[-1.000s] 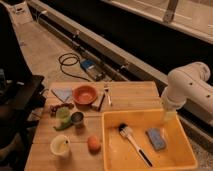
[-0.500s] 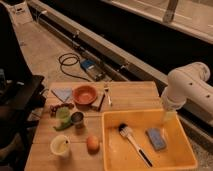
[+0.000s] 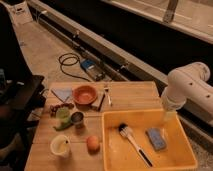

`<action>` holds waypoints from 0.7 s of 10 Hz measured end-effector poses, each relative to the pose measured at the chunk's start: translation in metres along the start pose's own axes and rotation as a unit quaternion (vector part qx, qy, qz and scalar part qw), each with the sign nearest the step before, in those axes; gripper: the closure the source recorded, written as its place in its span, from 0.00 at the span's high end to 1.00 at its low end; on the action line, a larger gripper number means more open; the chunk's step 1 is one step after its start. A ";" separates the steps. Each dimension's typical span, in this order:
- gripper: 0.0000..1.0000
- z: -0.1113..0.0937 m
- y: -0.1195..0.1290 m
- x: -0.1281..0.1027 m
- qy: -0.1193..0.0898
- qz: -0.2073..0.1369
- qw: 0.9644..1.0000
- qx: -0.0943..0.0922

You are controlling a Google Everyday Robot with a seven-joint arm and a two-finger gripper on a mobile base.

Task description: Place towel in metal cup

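wooden worktop [image 3: 130,95], carrying at its four o'clock a yellow tub [image 3: 112,150] with a brush [image 3: 131,141] and blue sponge [image 3: 155,138] inside; white arm [image 3: 187,90] at three o'clock, its claw [image 3: 169,117] low at the tub's two o'clock corner, spread or pressed together cannot be told. orange bowl [image 3: 84,94] at the worktop's ten o'clock, the towel [image 3: 62,93] lying flat at the bowl's nine o'clock. the metal cup [image 3: 77,119] upright at the bowl's six o'clock, just beside a green cup [image 3: 62,114] at its nine o'clock, apart from the towel.
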 end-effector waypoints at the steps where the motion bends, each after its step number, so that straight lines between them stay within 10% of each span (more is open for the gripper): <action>1: 0.65 0.000 0.000 0.000 0.000 0.000 1.000 0.000; 7: 0.65 -0.040 -0.062 -0.044 -0.004 -0.069 0.995 0.072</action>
